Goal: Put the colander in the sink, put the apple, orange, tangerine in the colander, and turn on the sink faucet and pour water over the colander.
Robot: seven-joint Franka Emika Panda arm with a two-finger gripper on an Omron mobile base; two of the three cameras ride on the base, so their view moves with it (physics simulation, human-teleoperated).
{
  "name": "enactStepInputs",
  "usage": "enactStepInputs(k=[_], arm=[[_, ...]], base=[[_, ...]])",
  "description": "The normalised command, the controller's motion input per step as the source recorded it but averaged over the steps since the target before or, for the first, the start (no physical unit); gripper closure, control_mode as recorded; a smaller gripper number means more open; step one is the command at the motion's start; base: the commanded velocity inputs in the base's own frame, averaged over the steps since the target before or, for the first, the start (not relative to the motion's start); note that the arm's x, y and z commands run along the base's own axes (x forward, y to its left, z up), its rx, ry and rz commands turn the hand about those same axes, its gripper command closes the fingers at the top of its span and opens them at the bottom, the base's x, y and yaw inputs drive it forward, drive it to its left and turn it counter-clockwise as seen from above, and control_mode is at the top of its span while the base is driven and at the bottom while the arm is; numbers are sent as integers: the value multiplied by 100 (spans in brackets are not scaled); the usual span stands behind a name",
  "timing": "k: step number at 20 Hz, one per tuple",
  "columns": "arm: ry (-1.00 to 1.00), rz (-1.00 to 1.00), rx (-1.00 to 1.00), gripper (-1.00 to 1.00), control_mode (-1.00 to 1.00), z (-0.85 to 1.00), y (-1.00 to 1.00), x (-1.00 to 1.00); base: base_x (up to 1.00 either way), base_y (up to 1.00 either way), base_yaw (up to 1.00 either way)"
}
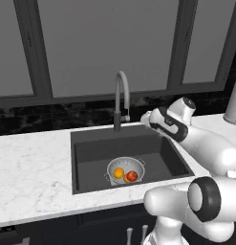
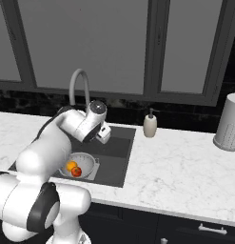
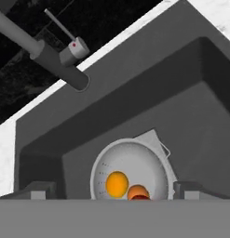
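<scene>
You are holding the gripper (image 3: pixel 114 193) with its jaws spread wide and nothing between them, hovering above the sink (image 1: pixel 91 143). The colander (image 1: pixel 125 167) is sitting on the basin floor, carrying the orange (image 1: pixel 118 172), the apple (image 1: pixel 133 176) and the tangerine (image 3: pixel 137 191). The sink faucet (image 1: pixel 120 98) is standing behind the basin.

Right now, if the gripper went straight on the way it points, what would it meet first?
Probably the sink basin, just behind the colander; depth is unclear.
</scene>
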Motion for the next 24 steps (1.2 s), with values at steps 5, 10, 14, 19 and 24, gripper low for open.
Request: enactStepInputs(k=[5,10,14,19,24], arm=[[-2,4,21,-100,-100,0,0,68],[-4,4,15,-100,-100,0,1,70],[-6,3,7,-100,-100,0,15,51],[-5,3,3,-100,-100,0,22,47],[-3,1,1,-100,-100,-1,9,52]], base=[[0,0,0],[0,0,0],[0,0,0],[0,0,0],[0,0,0]])
